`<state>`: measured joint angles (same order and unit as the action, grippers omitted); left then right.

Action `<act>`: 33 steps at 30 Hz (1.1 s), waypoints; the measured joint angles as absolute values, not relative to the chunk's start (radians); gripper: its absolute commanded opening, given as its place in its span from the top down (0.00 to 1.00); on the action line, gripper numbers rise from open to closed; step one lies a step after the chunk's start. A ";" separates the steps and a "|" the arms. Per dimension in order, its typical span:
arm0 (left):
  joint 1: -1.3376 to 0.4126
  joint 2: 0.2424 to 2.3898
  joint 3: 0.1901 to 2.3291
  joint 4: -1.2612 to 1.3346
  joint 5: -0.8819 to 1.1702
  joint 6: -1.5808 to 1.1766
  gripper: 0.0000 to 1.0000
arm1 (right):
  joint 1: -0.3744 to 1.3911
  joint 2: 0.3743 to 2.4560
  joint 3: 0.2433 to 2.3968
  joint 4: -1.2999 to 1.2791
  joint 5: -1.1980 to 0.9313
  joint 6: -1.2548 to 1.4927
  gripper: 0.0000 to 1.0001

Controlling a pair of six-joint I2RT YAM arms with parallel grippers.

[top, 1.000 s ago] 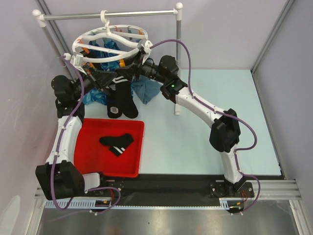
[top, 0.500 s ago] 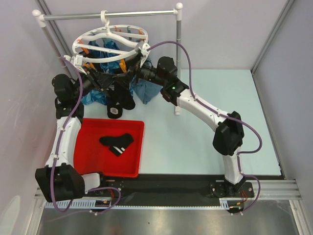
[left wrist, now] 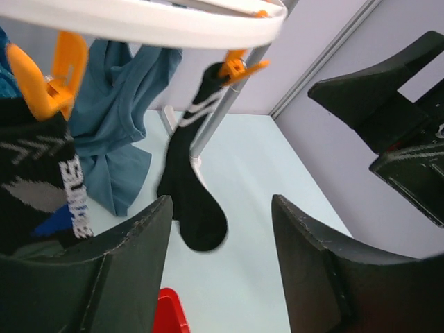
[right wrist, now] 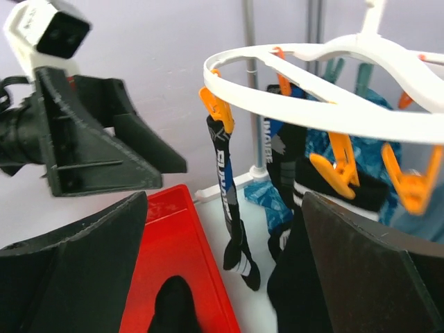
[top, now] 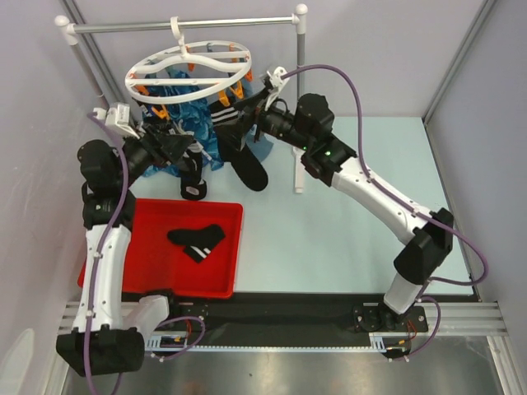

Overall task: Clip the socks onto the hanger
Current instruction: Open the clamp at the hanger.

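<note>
The white ring hanger [top: 188, 70] hangs from the rail with orange clips [top: 221, 98] around its rim. One black sock [top: 244, 155] hangs clipped at the ring's right side, seen too in the left wrist view as the sock [left wrist: 189, 194] under an orange clip [left wrist: 236, 66]. More black socks [top: 192, 174] hang at the ring's left. Another sock [top: 196, 239] lies in the red tray [top: 148, 276]. My left gripper [top: 183, 146] stands open and empty left of the ring, as the left gripper [left wrist: 222, 208] shows. My right gripper [top: 247, 111] is open and empty by the ring's right rim, also the right gripper [right wrist: 223, 208].
A grey rail [top: 181, 25] on white posts [top: 300, 107] carries the hanger. Blue patterned cloth [top: 177, 123] hangs under the ring. The red tray [right wrist: 173, 229] lies near left, below the hanging socks [right wrist: 229, 201]. Grey walls close in left, back and right.
Both grippers have opened and drawn back from the ring. The black sock now hangs free from a right-side clip, and the ring has swung back level.
</note>
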<state>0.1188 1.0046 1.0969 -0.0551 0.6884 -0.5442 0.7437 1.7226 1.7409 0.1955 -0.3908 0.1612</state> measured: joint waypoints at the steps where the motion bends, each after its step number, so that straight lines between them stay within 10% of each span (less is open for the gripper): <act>1: 0.097 0.986 1.097 -0.080 0.652 -0.538 0.34 | 0.739 1.705 1.732 0.179 -0.381 0.165 0.00; 4: -0.031 0.937 1.097 -0.166 0.490 -0.509 0.15 | 0.715 1.642 1.692 0.131 -0.353 0.176 0.00; 16: -0.587 1.026 1.061 -0.278 -0.329 -0.529 0.16 | 0.561 1.322 1.402 0.050 -0.224 0.170 0.00; 33: -0.613 1.581 1.273 -0.206 -0.702 -0.566 0.17 | 0.435 1.137 1.103 0.127 -0.260 0.209 0.01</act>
